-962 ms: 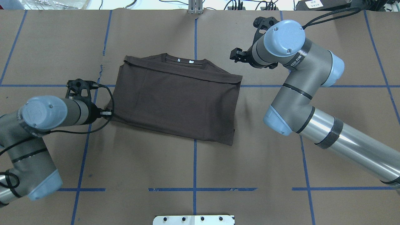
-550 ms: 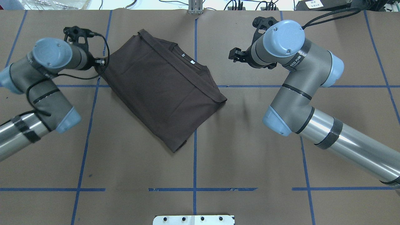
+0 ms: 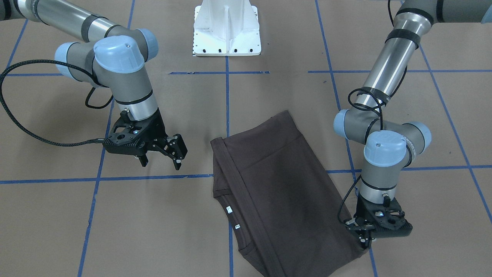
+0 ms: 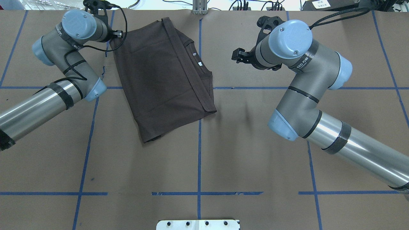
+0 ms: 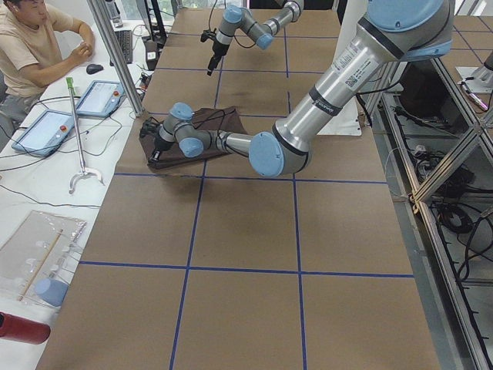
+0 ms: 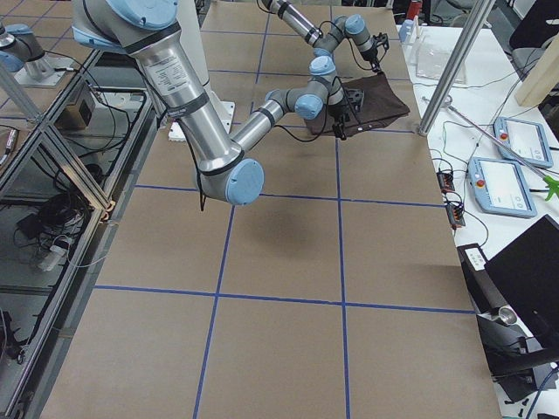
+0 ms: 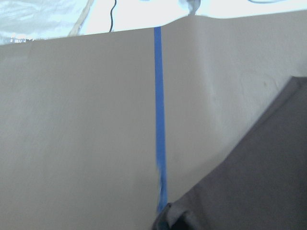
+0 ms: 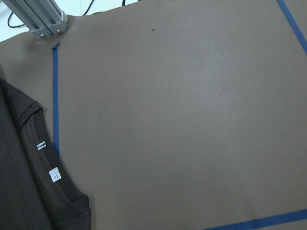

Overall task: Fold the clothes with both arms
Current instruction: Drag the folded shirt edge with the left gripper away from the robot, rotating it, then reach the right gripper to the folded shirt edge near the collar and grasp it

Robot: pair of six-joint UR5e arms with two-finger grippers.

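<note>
The dark brown T-shirt (image 4: 163, 76) lies folded on the brown table, turned so that its collar with the white neck tags (image 4: 193, 54) faces right. It also shows in the front view (image 3: 276, 192) and in the right wrist view (image 8: 29, 191). My left gripper (image 3: 365, 239) is shut on the shirt's far left corner, low at the table. In the overhead view it is visible just right of its wrist (image 4: 96, 28). The left wrist view shows bunched cloth (image 7: 177, 221) at the bottom edge. My right gripper (image 3: 161, 164) is open and empty, hovering right of the collar (image 4: 238, 57).
The white pedestal base (image 3: 226, 30) stands at the near middle of the table. Blue tape lines (image 4: 199, 159) cross the brown paper. An aluminium post (image 4: 199, 8) stands at the far edge. An operator (image 5: 31, 46) sits beyond the far edge by tablets.
My left arm has swung from the near left to the far left, dragging the shirt's corner. The shirt has turned clockwise and its collar now faces right. The right arm has hardly moved.
</note>
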